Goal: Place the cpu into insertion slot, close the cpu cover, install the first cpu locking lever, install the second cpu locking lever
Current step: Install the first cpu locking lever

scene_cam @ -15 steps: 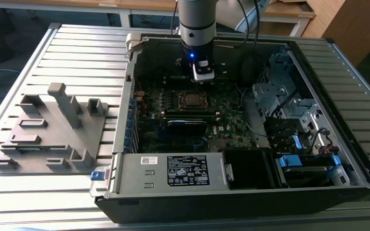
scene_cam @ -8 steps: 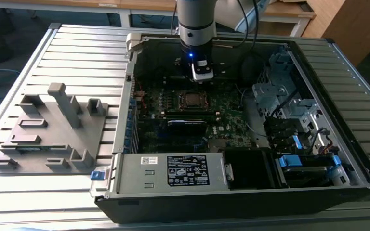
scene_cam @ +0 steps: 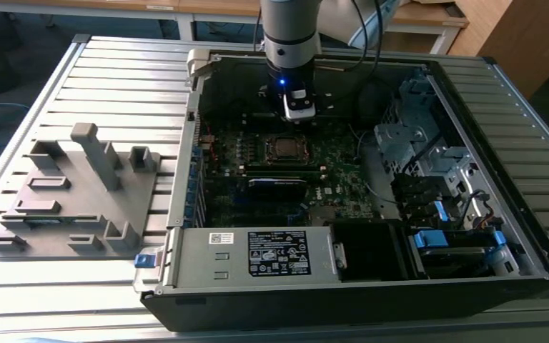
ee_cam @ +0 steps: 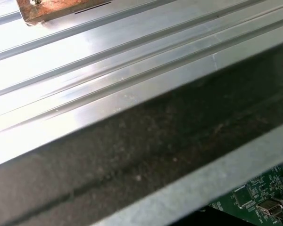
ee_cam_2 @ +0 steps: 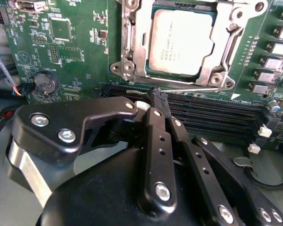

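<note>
Black hand [ee_cam_2: 160, 98] at long memory slots [ee_cam_2: 217, 115], beside silvery cpu cover [ee_cam_2: 221, 47].

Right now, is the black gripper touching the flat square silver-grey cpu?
Apart. In the second wrist view the silvery cpu cover frame lies between the gripper and the cpu.

The cpu [ee_cam_2: 179, 42] sits in the insertion slot [ee_cam_2: 124, 67], and the cpu cover [ee_cam_2: 140, 42] lies flat around its metal top. Just beside the cpu, a thin locking lever [ee_cam_2: 198, 88] runs along the cover's edge. The black end effector [ee_cam_2: 159, 100], its fingers drawn together, touches that lever's end above the memory slots [ee_cam_2: 217, 110]. A coin cell battery [ee_cam_2: 45, 84] lies well apart from the cpu on the green motherboard [ee_cam_2: 85, 56].
</note>
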